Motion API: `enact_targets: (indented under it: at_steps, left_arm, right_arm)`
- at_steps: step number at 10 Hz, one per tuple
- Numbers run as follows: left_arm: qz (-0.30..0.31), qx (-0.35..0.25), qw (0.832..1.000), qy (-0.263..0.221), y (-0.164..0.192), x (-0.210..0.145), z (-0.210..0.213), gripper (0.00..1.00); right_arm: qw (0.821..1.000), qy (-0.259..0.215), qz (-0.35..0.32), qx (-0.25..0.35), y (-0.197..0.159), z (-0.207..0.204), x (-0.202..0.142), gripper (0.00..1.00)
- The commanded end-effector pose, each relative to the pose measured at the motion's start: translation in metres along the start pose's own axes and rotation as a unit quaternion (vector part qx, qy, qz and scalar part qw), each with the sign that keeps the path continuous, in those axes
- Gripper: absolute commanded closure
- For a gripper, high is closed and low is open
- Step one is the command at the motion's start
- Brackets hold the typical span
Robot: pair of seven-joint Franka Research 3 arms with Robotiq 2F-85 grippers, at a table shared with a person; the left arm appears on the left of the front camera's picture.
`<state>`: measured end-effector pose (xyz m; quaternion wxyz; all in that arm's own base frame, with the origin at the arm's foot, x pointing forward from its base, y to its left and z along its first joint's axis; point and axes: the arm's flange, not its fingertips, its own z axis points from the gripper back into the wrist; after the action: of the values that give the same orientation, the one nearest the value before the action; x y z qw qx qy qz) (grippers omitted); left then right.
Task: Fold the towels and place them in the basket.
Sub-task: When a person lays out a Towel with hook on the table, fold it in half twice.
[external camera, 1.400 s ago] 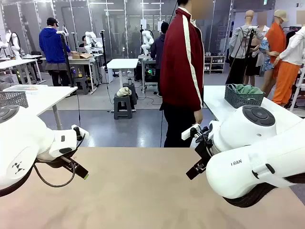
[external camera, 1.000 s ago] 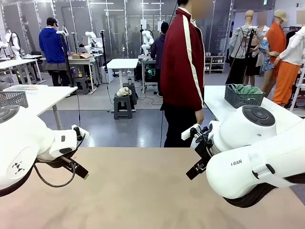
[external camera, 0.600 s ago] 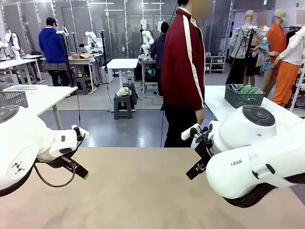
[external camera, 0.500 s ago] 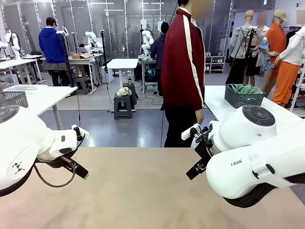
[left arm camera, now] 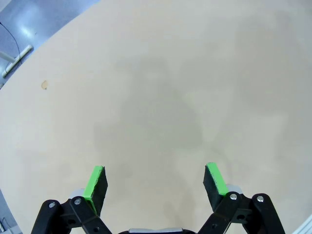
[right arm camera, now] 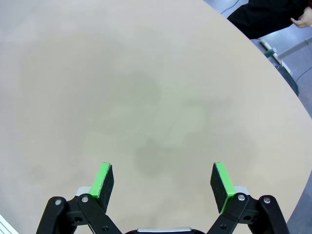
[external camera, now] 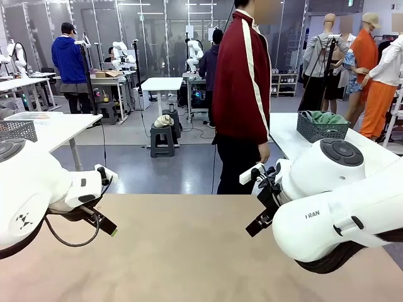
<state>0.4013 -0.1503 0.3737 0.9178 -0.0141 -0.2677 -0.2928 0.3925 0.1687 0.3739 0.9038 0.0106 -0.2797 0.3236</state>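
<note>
Hovering above the tan bench with the left claw tilted down at the plain surface; keeps its jaws spread wide, gripping nothing between the green pads, both clear of the bench top; shows, in the left wrist view, a small brown speck on the bench toward the upper left, well apart from the fingers; comes in from the left of the front view, one black finger angled down toward the middle.

Holds the right claw just as wide over the right part of the bench, with nothing between its pads either; comes in from the right of the front view, finger pointing down and inward.

Faces, across the far edge of the bench, a person in a dark red jacket with a white stripe along the sleeve, standing side-on, one hand hanging by the hip; catches that hand and dark trousers at the upper right corner of the right wrist view, beyond the bench edge.

Finds the dark grey mesh basket on a white side table behind and to the right, well apart from both claws; carries in it a heap of bluish-green cloth rising above the rim; cannot tell whether that is a towel; has a paler mesh basket on another white table far to the left.
</note>
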Motion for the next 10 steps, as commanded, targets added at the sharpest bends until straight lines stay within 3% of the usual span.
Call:
enact_targets:
  at_steps: [1, 3, 5, 10]
  left_arm:
    - [-0.009, -0.004, 1.000, -0.015, 0.005, 0.008, 0.021, 0.00]
    - [-0.016, -0.015, 0.999, -0.030, 0.022, 0.021, 0.058, 0.00]
    - [-0.028, -0.020, 0.999, -0.040, 0.046, 0.033, 0.114, 0.00]
    - [-0.038, -0.068, 0.995, -0.060, 0.105, 0.013, 0.226, 0.00]
  right_arm:
    - [1.000, -0.006, 0.013, 0.015, -0.002, 0.020, 0.006, 0.00]
    - [0.999, -0.012, 0.025, 0.018, -0.005, 0.057, 0.014, 0.00]
    - [0.999, -0.014, 0.029, 0.000, -0.009, 0.125, 0.020, 0.00]
    - [0.997, -0.075, 0.003, -0.037, -0.010, 0.271, -0.006, 0.00]
